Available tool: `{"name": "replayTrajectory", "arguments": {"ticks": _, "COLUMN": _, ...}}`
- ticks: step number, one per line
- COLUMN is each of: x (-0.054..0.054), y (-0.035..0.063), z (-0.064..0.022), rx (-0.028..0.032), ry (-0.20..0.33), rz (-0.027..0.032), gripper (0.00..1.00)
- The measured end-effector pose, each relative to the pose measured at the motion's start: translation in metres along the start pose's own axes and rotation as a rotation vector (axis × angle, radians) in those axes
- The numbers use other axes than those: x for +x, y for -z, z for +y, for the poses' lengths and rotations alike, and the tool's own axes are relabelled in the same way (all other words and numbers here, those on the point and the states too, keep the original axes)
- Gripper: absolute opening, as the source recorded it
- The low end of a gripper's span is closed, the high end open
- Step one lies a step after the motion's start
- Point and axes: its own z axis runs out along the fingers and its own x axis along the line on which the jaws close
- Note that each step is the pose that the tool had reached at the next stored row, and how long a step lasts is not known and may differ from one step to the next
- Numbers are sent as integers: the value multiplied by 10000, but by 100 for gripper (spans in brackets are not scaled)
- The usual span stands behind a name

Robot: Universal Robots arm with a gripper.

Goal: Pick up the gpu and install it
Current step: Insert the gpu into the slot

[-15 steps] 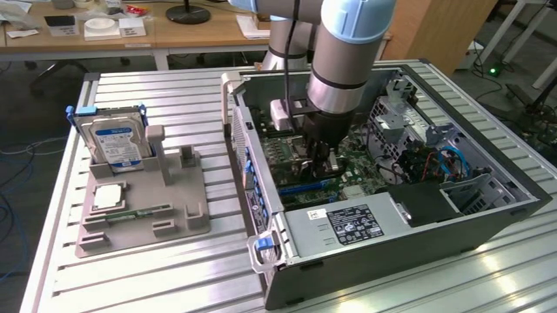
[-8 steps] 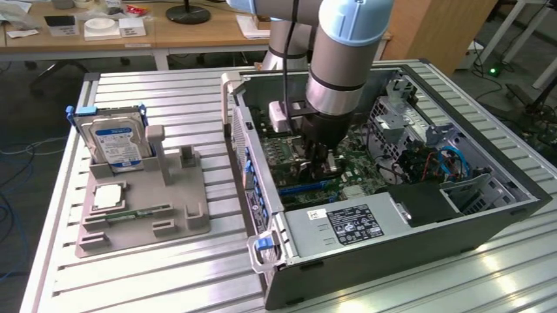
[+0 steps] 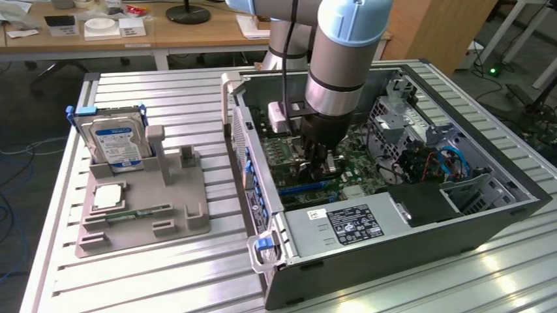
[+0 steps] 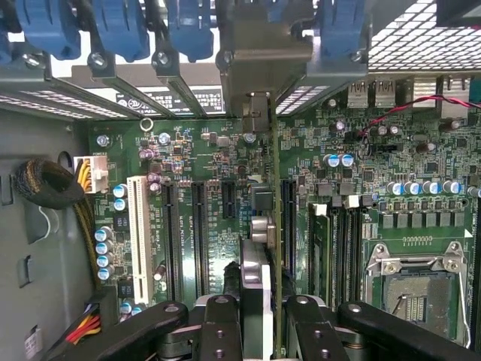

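Observation:
My gripper [image 3: 315,168] reaches down into the open computer case [image 3: 487,215], over the green motherboard [image 3: 357,171]. It is shut on the gpu [image 4: 256,256], which the wrist view shows edge-on: a thin green board with a grey face between the two black fingers [image 4: 219,325]. The card's silver bracket [image 4: 259,56] sits at the case's rear slot openings. The card stands upright over the row of black expansion slots [image 4: 200,229]; I cannot tell whether its edge is seated in a slot. In the exterior view the gpu [image 3: 306,171] is a dark sliver under the wrist.
A grey parts holder [image 3: 143,202] at the exterior view's left carries a silver hard drive [image 3: 117,145], a square chip [image 3: 108,195] and a memory stick [image 3: 139,212]. The power supply [image 3: 348,225] fills the case's near corner. A CPU socket [image 4: 417,280] and cables [image 4: 49,184] flank the slots.

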Motion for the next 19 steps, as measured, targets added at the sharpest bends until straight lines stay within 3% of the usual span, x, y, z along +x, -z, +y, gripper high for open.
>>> {"name": "replayTrajectory", "arguments": {"ticks": 19, "x": 2, "y": -77, "z": 3, "rx": 0, "ry": 0, "rz": 0, "gripper": 28}}
